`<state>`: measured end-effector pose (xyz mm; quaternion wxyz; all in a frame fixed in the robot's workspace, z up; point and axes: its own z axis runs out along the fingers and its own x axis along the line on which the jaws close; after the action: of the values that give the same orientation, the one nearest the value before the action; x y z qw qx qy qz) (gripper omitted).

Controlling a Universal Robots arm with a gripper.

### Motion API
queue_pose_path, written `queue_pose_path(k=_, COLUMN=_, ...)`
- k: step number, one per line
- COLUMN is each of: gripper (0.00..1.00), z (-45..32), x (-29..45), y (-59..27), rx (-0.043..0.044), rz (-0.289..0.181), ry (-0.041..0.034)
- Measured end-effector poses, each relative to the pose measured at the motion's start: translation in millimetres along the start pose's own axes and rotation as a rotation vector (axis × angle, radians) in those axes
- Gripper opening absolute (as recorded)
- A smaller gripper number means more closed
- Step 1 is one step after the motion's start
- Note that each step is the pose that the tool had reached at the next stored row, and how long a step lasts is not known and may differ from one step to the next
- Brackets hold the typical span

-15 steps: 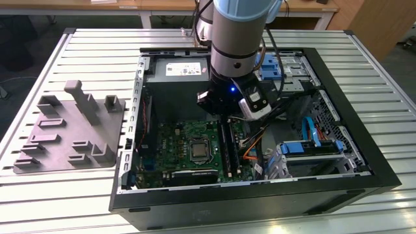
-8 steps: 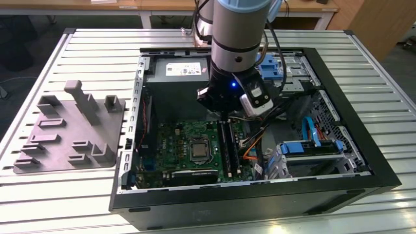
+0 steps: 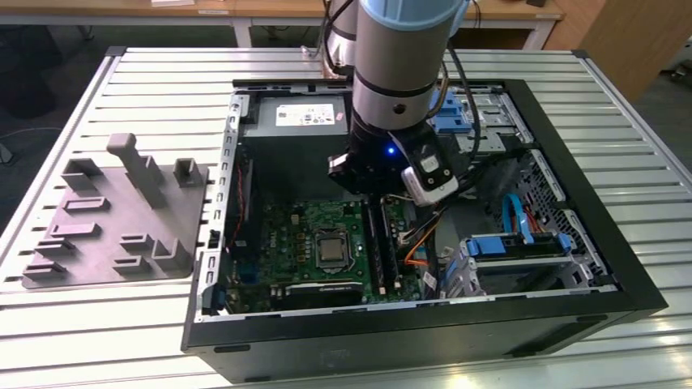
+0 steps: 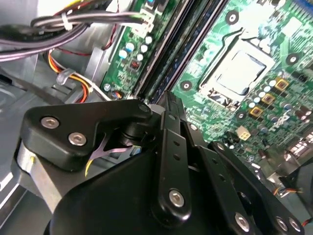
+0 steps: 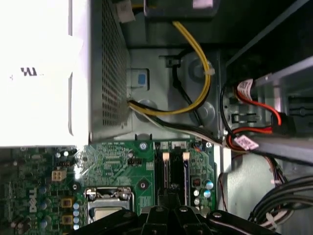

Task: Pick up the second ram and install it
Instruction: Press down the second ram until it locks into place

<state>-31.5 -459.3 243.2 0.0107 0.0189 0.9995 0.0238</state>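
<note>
The arm [image 3: 398, 65] is held nearly upright, its silver-grey wrist column pointed straight down, with a small blue light seen low on the black wrist block. The black pincer [image 3: 381, 188] is carried below it, pointed downward. In the second wrist view, the pincer's black linkage bars [image 4: 171, 161] are seen drawn close together at the tip.

A ribbed metal table [image 3: 605, 105] stands before wooden desks [image 3: 281, 12] on dark floor [image 3: 44, 49].
</note>
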Motion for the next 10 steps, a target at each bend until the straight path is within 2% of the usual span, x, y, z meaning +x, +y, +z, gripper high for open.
queue_pose_path(k=10, gripper=0.1, z=-0.9, x=-0.3, y=-19.1, rx=0.0004, rz=0.0, ry=0.0)
